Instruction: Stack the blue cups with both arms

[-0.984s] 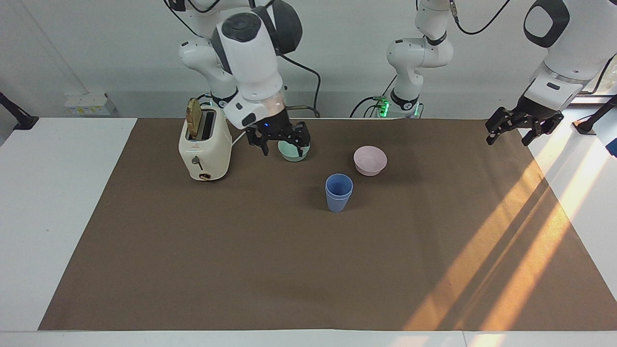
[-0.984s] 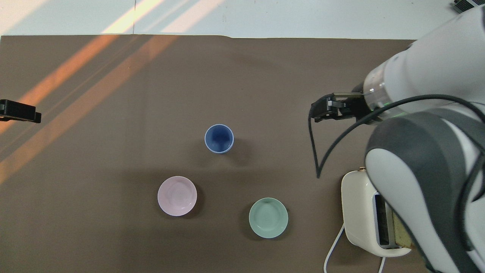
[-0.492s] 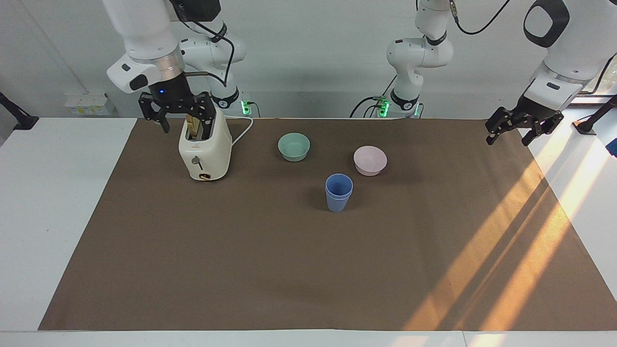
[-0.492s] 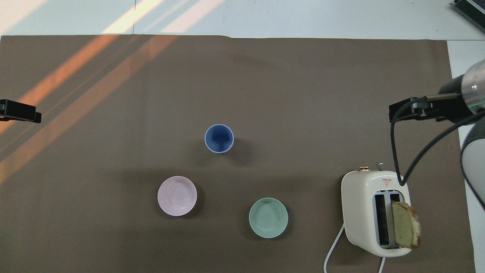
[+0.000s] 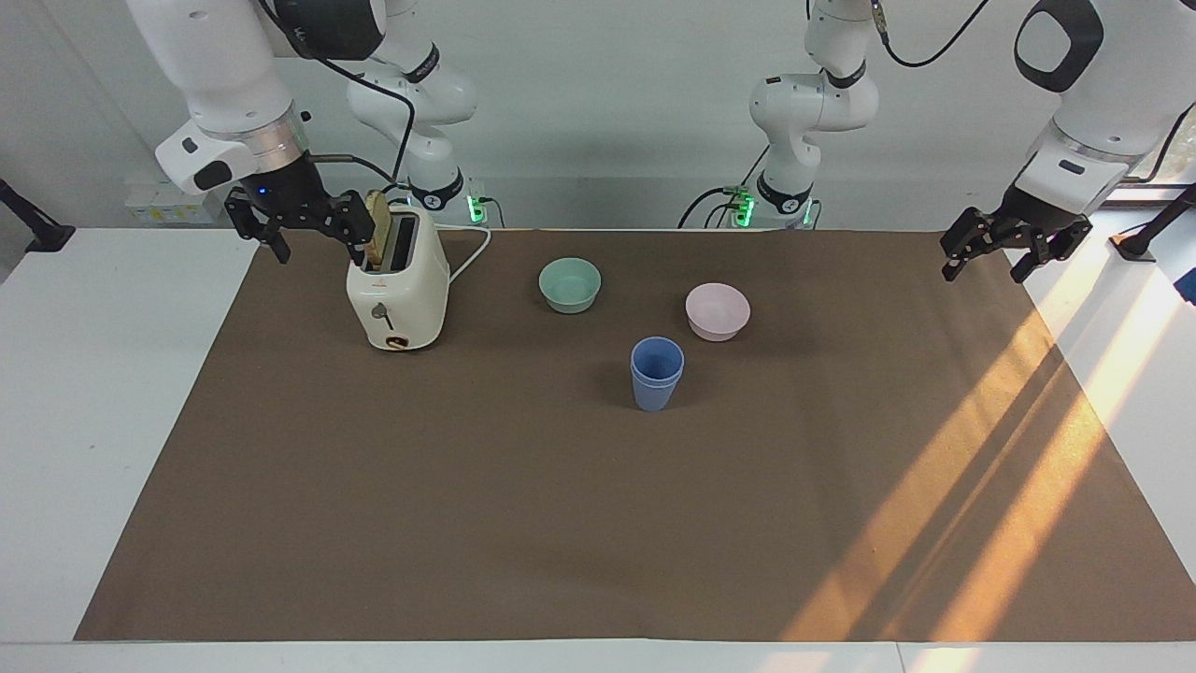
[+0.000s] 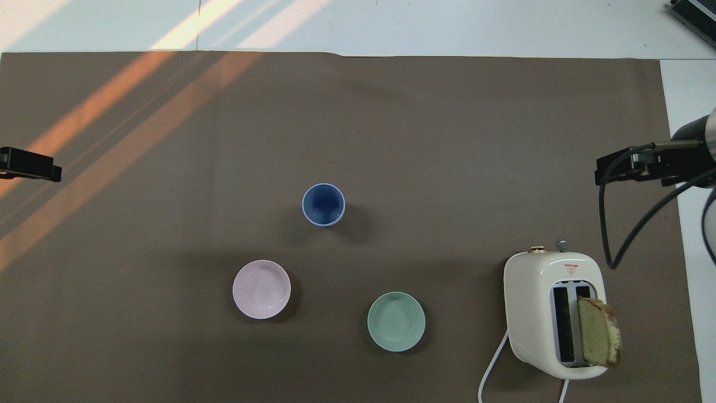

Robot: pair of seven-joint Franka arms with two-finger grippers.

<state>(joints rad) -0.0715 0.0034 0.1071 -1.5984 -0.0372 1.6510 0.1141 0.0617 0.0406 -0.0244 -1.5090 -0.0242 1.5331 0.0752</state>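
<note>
The two blue cups (image 5: 657, 372) stand nested one in the other as a single upright stack in the middle of the brown mat, with two rims showing; the stack also shows in the overhead view (image 6: 323, 204). My right gripper (image 5: 320, 245) hangs open and empty in the air beside the toaster, over the mat's edge at the right arm's end (image 6: 632, 168). My left gripper (image 5: 983, 269) waits open and empty in the air over the mat's edge at the left arm's end (image 6: 28, 165). Neither gripper is close to the cups.
A cream toaster (image 5: 397, 290) with a slice of bread (image 5: 377, 238) in one slot stands at the right arm's end. A teal bowl (image 5: 570, 283) and a pink bowl (image 5: 718, 310) sit nearer to the robots than the cups. Sunlight stripes cross the mat at the left arm's end.
My right gripper has swung from over the bare mat between the cups and the toaster to the mat's edge at the right arm's end. The cups and the left arm have not moved.
</note>
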